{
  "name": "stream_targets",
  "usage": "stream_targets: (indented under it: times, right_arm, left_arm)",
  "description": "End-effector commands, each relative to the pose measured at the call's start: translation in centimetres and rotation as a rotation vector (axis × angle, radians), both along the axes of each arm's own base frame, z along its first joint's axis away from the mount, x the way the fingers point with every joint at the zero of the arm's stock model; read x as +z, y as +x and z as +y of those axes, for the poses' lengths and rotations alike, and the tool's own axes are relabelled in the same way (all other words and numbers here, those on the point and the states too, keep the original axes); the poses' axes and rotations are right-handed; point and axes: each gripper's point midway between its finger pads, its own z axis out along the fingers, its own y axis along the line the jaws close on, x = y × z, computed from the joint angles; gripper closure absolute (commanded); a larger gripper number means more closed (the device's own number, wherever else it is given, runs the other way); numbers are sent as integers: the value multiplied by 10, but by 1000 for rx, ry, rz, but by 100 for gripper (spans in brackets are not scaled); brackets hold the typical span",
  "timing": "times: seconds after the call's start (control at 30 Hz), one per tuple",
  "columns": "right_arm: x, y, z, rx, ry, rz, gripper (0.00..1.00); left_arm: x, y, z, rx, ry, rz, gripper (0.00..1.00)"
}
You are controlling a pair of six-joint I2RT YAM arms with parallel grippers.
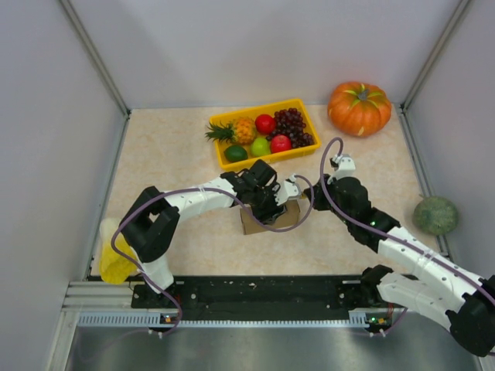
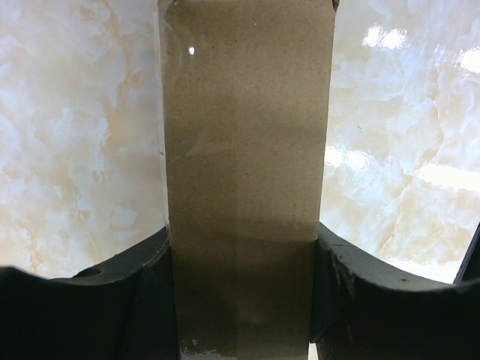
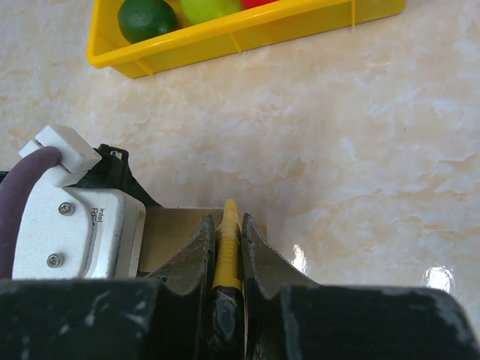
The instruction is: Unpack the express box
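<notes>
The express box (image 1: 271,222), a small flat brown cardboard box, lies at the table's middle, just in front of the yellow tray. My left gripper (image 1: 263,202) is shut on it; in the left wrist view the box (image 2: 247,150) fills the gap between my black fingers (image 2: 135,300). My right gripper (image 1: 308,199) is at the box's right end, shut on a thin yellow-and-black tool (image 3: 227,247). In the right wrist view the tool's tip pokes past the gripper (image 3: 225,225) over the box's edge (image 3: 176,232). The box's flaps are hidden by the arms.
A yellow fruit tray (image 1: 223,161) with several fruits stands behind the box; its front wall (image 3: 247,34) and a lime (image 3: 146,16) show in the right wrist view. An orange pumpkin (image 1: 359,108) sits back right, a green melon (image 1: 435,215) far right, a yellow object (image 1: 116,251) near left.
</notes>
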Motion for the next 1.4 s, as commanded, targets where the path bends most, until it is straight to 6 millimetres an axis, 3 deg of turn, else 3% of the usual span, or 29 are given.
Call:
stream_targets:
  times: [0.0,0.17,0.5,0.93,1.37]
  right_arm:
    - [-5,-1,-6,18,-59,-38,100]
    - [-21,-12,-8,54,-81,-13,100]
    - [-49,-35,8,99,-10,109,100]
    - [-48,-53,-5,109,-62,142,100]
    - [-49,-62,1,150,-36,168,100]
  left_arm:
    - [-48,-10,33,33,185,44,85]
    - [-50,-6,34,60,198,40,86]
    - [-53,3,36,107,226,24,87]
    - [-56,8,40,135,240,17,88]
    - [-63,12,42,163,275,17,89]
